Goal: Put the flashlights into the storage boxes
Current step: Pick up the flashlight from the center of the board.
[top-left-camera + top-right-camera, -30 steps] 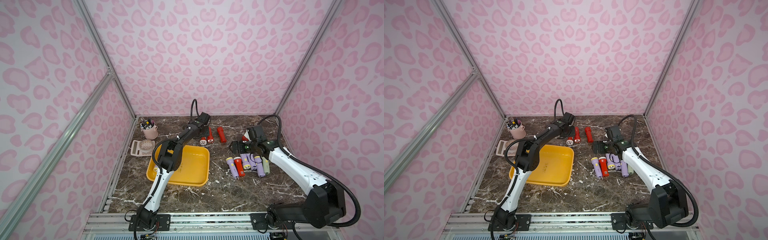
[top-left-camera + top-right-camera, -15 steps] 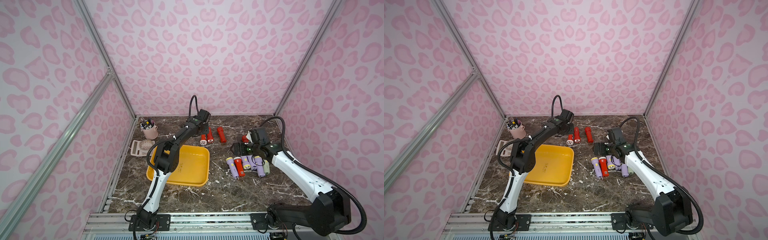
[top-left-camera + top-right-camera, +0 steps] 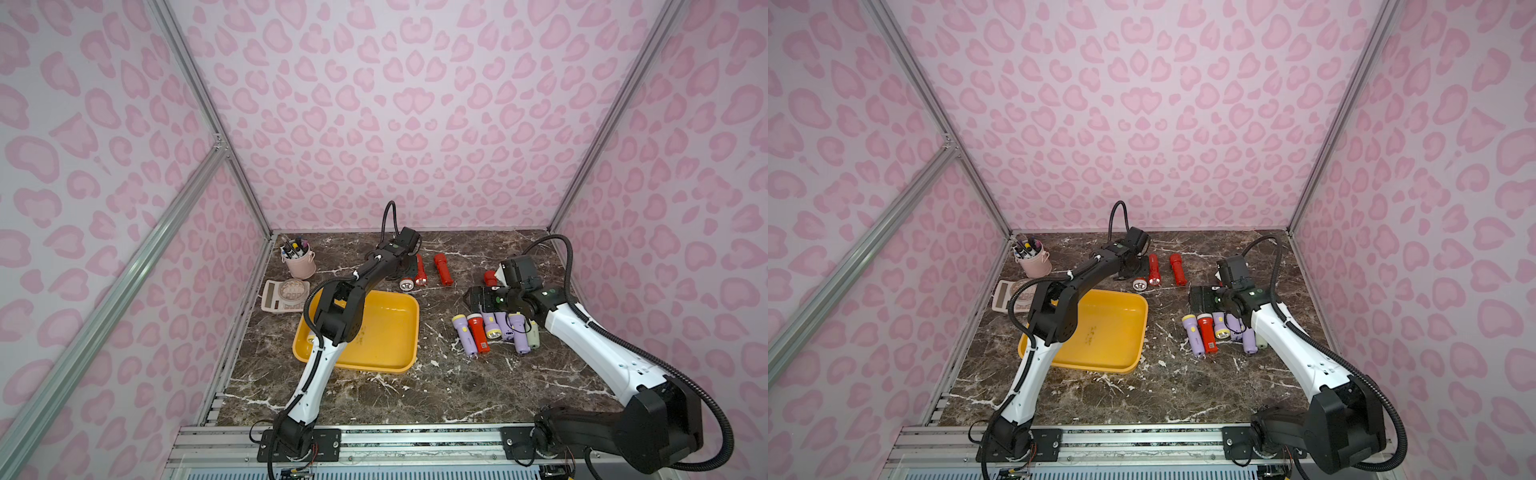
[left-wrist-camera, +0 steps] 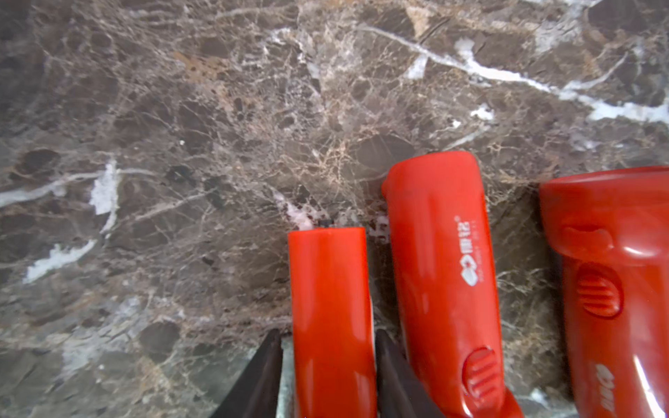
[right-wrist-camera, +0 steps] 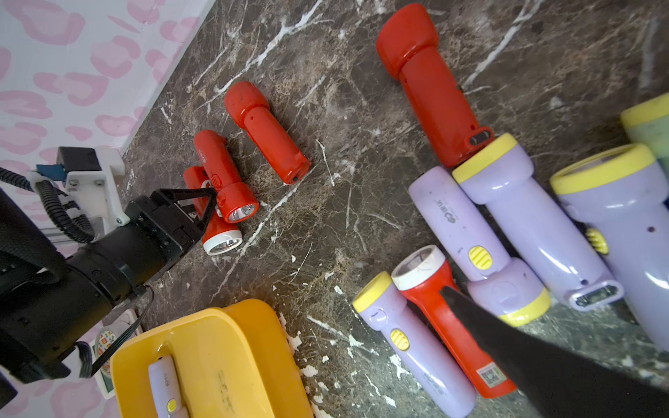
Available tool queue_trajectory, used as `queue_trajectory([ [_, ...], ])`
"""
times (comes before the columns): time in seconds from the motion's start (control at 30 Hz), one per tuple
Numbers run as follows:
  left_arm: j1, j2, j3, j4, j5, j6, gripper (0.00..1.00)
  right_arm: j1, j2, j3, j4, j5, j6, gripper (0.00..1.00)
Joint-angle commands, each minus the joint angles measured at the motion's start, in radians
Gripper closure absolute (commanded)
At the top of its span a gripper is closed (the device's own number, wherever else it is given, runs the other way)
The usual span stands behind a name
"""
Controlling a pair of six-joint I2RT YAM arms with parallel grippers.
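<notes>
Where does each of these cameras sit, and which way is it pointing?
Top views: high at the front, looking down at the table and back wall; left arm and right arm show whole.
Left wrist: on the left arm, looking down past the left claw, whose fingers flank a red flashlight.
Right wrist: on the right arm, looking across the table; one of its dark fingers shows, plus the left arm.
Shared: both wrist views show that red flashlight.
</notes>
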Motion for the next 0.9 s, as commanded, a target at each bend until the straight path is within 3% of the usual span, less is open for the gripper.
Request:
queue_trajectory([
  [0.0, 0.001, 0.018, 0.028, 0.031, 0.000, -0.006, 0.58, -0.002, 0.011, 0.003, 0.003, -0.001, -0.010, 0.00],
  [0.27, 0.003, 0.042, 0.065, 0.025, 0.010, -0.005, 0.69, -0.017, 0.021, -0.001, 0.004, -0.004, -0.012, 0.01],
  [0.5, 0.003, 0.011, 0.063, 0.001, 0.014, 0.017, 0.73, -0.019, 0.042, 0.005, 0.015, -0.018, -0.009, 0.01],
  [0.87, -0.002, -0.164, -0.041, -0.033, -0.006, 0.069, 0.75, -0.020, 0.037, 0.008, 0.020, -0.029, -0.004, 0.01],
])
